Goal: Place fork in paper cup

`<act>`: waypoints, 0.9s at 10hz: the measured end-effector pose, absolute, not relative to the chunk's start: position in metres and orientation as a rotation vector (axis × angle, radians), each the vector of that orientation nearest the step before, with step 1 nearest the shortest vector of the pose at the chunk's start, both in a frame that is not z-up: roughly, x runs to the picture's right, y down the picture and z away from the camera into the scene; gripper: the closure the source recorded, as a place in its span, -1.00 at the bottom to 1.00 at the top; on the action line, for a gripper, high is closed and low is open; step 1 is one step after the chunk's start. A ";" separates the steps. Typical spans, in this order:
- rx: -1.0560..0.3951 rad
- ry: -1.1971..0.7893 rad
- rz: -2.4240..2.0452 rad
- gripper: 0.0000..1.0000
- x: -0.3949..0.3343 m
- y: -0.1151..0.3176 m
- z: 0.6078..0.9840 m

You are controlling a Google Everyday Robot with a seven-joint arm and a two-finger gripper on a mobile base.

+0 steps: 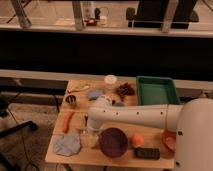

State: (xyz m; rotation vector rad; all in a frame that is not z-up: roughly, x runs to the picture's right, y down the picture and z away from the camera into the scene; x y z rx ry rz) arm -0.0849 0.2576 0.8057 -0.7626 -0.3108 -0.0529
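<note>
The paper cup (110,80) is plain white and stands upright at the back middle of the wooden table (80,159). My white arm reaches in from the right across the table's middle. Its gripper (91,129) points down at the tabletop, left of the purple bowl (113,142) and well in front of the cup. The jaws stand wide, and I see nothing held between them. The fork is hidden; the arm's end covers the patch of table below it.
A green tray (157,91) sits back right, with a brown clump (125,90) beside it. A small dark metal cup (71,100), a light-blue cup (94,94) and an orange carrot (68,121) lie left. In front are a grey-blue cloth (67,145), an orange (137,140) and a black block (147,153).
</note>
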 end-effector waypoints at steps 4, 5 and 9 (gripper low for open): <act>-0.758 -0.312 -0.058 -0.31 -0.086 0.254 0.808; -0.757 -0.313 -0.061 -0.31 -0.087 0.253 0.809; -0.761 -0.315 -0.070 -0.31 -0.089 0.254 0.811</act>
